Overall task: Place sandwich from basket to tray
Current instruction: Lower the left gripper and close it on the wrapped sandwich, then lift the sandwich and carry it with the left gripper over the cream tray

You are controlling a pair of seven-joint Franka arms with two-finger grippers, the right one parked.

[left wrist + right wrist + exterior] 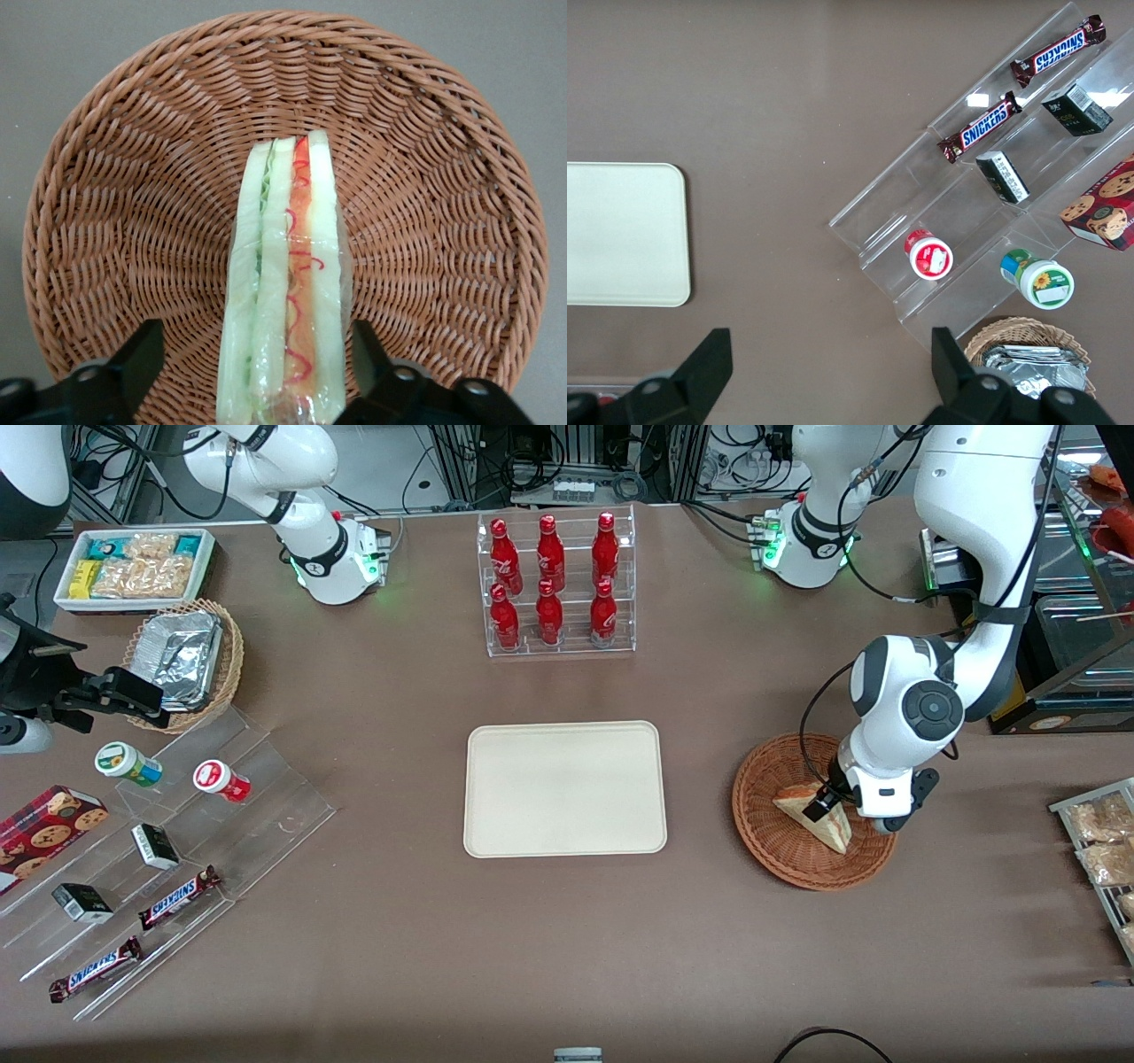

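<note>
The sandwich [835,834] stands on its edge in the reddish-brown wicker basket [780,855], toward the working arm's end of the table. In the left wrist view the sandwich [283,266] shows its white bread, green and red-orange layers under clear wrap, with the basket [133,221] around it. My left gripper [827,804] is down in the basket, open, with one black finger [142,354] on each side of the sandwich [255,336]; one finger is nearly touching the wrap, the other stands apart. The cream-white tray [565,788] lies bare at the table's middle, beside the basket.
A clear rack of red bottles [554,584] stands farther from the camera than the tray. A tan basket of foil containers [182,660], a white snack bin [133,567] and a clear stepped display [159,841] lie toward the parked arm's end. A snack rack [1103,850] sits beside the basket.
</note>
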